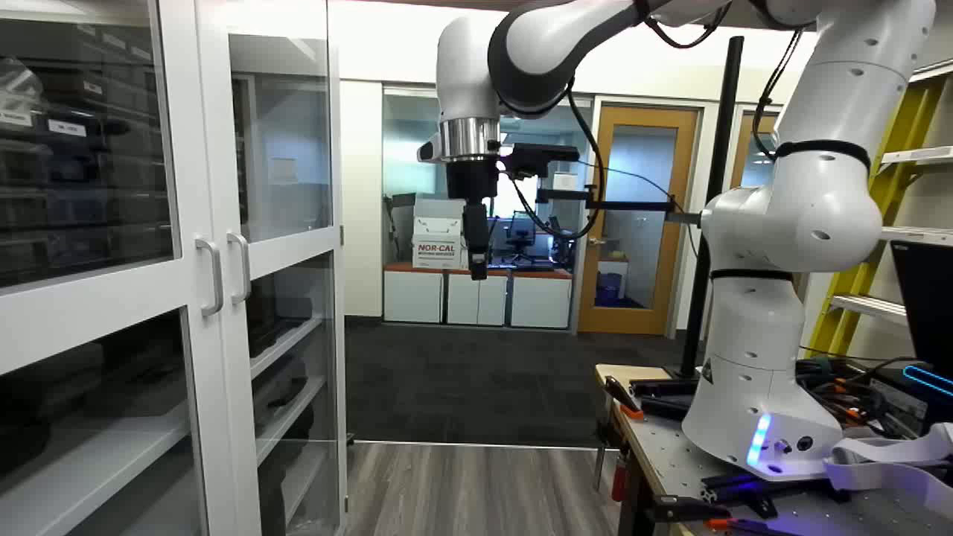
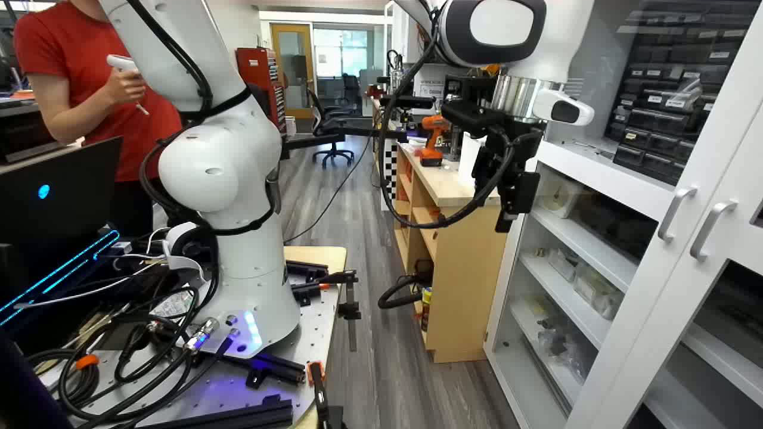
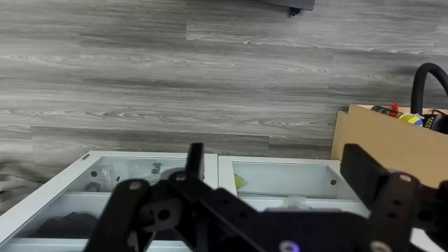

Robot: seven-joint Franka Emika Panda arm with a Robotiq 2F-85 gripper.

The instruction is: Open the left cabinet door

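Above grey floor (image 3: 175, 84), hovering with jaws spread, holding nothing; apart from handle (image 1: 217, 277) on closed left door (image 1: 97, 307); apparently yet to grasp, pull.

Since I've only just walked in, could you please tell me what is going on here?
A person in a red shirt, holding a white handheld device, stands behind the robot arm in an exterior view. The arm's job is opening the left cabinet door, which is shut. The tool points down with its fingers spread, holding nothing and clear of the door's handle, so the door hasn't been opened yet.
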